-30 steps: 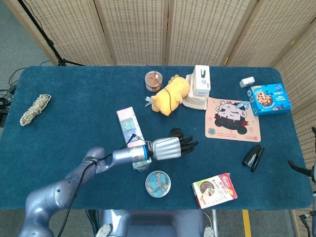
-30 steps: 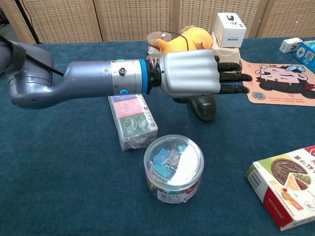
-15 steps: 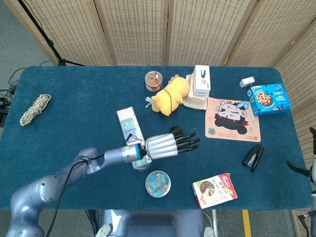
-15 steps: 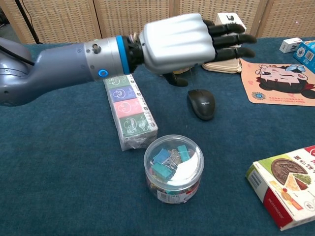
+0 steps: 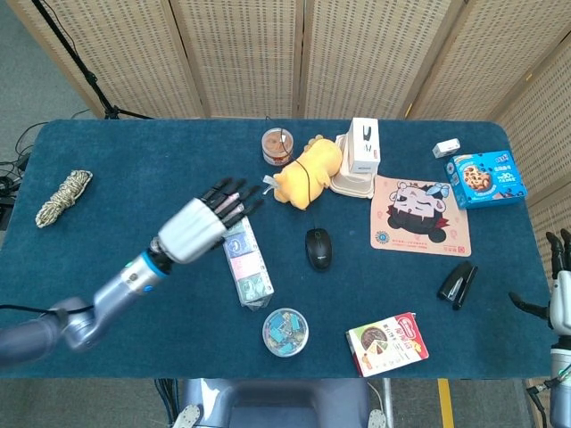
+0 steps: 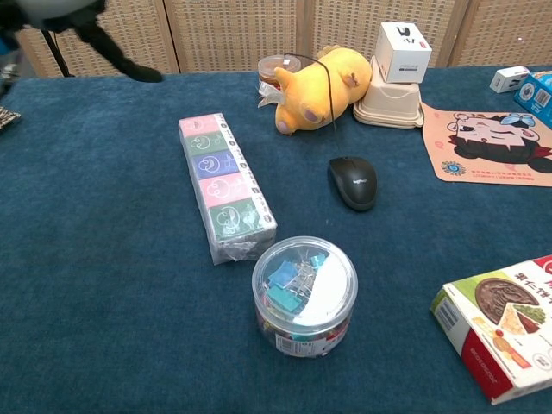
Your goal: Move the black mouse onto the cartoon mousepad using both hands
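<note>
The black mouse (image 5: 317, 248) lies on the blue table, left of the cartoon mousepad (image 5: 419, 215); in the chest view the mouse (image 6: 353, 182) is mid-table and the mousepad (image 6: 488, 145) is at the right edge. My left hand (image 5: 207, 220) is raised above the table to the left of the mouse, fingers spread, holding nothing; part of its pale palm and its dark thumb (image 6: 121, 62) show at the chest view's top left. My right hand (image 5: 558, 285) is at the head view's right edge, off the table, fingers apart and holding nothing.
A long colourful box (image 5: 246, 260) lies under my left hand. A clear tub of clips (image 5: 286, 332), a snack box (image 5: 386, 342), a black stapler (image 5: 458, 284), a yellow plush (image 5: 305, 169), a white box (image 5: 363, 145) and a blue cookie box (image 5: 486, 178) surround the mouse.
My left hand has lifted and swung back to the left, away from the mouse, which stays in place. My right hand has barely moved at the right edge.
</note>
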Action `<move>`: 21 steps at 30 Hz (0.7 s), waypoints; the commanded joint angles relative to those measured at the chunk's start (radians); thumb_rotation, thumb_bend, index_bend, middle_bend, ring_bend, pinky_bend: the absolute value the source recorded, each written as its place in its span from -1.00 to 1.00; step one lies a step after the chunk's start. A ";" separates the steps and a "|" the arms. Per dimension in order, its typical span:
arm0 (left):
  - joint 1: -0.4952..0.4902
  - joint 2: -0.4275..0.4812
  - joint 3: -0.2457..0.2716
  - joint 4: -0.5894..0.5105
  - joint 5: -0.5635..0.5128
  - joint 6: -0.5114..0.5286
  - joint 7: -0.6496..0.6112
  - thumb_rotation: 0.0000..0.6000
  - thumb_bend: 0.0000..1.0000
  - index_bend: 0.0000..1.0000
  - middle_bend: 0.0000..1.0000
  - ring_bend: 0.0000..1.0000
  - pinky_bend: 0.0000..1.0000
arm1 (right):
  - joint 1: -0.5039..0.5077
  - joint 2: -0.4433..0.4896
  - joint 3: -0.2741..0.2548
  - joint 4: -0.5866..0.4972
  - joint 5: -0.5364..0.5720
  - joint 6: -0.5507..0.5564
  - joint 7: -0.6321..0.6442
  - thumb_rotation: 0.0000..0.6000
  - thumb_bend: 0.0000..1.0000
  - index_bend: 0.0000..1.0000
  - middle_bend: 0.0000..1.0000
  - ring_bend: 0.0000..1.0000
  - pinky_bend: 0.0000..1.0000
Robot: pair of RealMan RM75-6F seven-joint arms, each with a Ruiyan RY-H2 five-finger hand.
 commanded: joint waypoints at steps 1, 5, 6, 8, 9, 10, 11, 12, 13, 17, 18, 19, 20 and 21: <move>0.104 0.069 -0.003 -0.074 -0.090 0.032 -0.010 1.00 -0.79 -1.00 -1.00 -1.00 -0.78 | 0.013 -0.018 0.001 0.005 0.018 -0.016 -0.027 1.00 -1.00 -1.00 -1.00 -1.00 -1.00; 0.214 0.120 0.006 -0.109 -0.166 0.051 -0.100 1.00 -0.82 -1.00 -1.00 -1.00 -0.91 | 0.053 -0.036 0.000 -0.001 0.025 -0.051 -0.109 1.00 -1.00 -1.00 -1.00 -1.00 -1.00; 0.235 0.130 0.009 -0.114 -0.176 0.054 -0.122 1.00 -0.83 -1.00 -1.00 -1.00 -0.95 | 0.064 -0.038 0.003 -0.007 0.028 -0.058 -0.130 1.00 -1.00 -1.00 -1.00 -1.00 -1.00; 0.281 0.150 0.014 -0.123 -0.201 0.055 -0.164 1.00 -0.84 -1.00 -1.00 -1.00 -0.99 | 0.090 -0.038 0.012 -0.026 0.037 -0.077 -0.175 1.00 -1.00 -1.00 -1.00 -1.00 -1.00; 0.299 0.158 0.015 -0.128 -0.212 0.056 -0.179 1.00 -0.84 -1.00 -1.00 -1.00 -1.00 | 0.102 -0.038 0.016 -0.034 0.040 -0.085 -0.193 1.00 -1.00 -1.00 -1.00 -1.00 -1.00; 0.322 0.170 0.014 -0.137 -0.226 0.057 -0.196 1.00 -0.84 -1.00 -1.00 -1.00 -1.00 | 0.118 -0.039 0.022 -0.044 0.047 -0.098 -0.219 1.00 -1.00 -1.00 -1.00 -1.00 -1.00; 0.339 0.178 0.012 -0.145 -0.235 0.061 -0.205 1.00 -0.84 -1.00 -1.00 -1.00 -1.00 | 0.132 -0.039 0.025 -0.053 0.052 -0.111 -0.236 1.00 -1.00 -1.00 -1.00 -1.00 -1.00; 0.351 0.185 0.010 -0.152 -0.239 0.065 -0.209 1.00 -0.84 -1.00 -1.00 -1.00 -1.00 | 0.142 -0.039 0.028 -0.061 0.060 -0.121 -0.250 1.00 -1.00 -1.00 -1.00 -1.00 -1.00; 0.367 0.193 0.008 -0.159 -0.245 0.073 -0.213 1.00 -0.84 -1.00 -1.00 -1.00 -1.00 | 0.155 -0.039 0.031 -0.072 0.067 -0.137 -0.262 1.00 -1.00 -1.00 -1.00 -1.00 -1.00; 0.429 0.248 -0.010 -0.231 -0.276 0.107 -0.201 1.00 -0.84 -1.00 -1.00 -1.00 -1.00 | 0.234 -0.044 0.047 -0.123 0.115 -0.238 -0.315 1.00 -1.00 -1.00 -1.00 -1.00 -1.00; 0.441 0.256 -0.013 -0.241 -0.274 0.117 -0.202 1.00 -0.84 -1.00 -1.00 -1.00 -1.00 | 0.252 -0.051 0.050 -0.127 0.127 -0.254 -0.329 1.00 -1.00 -1.00 -1.00 -1.00 -1.00; 0.450 0.262 -0.015 -0.248 -0.271 0.121 -0.205 1.00 -0.84 -1.00 -1.00 -1.00 -1.00 | 0.266 -0.057 0.053 -0.130 0.140 -0.265 -0.341 1.00 -1.00 -1.00 -1.00 -1.00 -1.00; 0.463 0.271 -0.018 -0.257 -0.270 0.123 -0.213 1.00 -0.84 -1.00 -1.00 -1.00 -1.00 | 0.288 -0.070 0.059 -0.134 0.155 -0.281 -0.358 1.00 -1.00 -1.00 -1.00 -1.00 -1.00; 0.471 0.281 -0.018 -0.266 -0.271 0.119 -0.222 1.00 -0.84 -1.00 -1.00 -1.00 -1.00 | 0.309 -0.084 0.065 -0.137 0.166 -0.295 -0.368 1.00 -1.00 -1.00 -1.00 -1.00 -1.00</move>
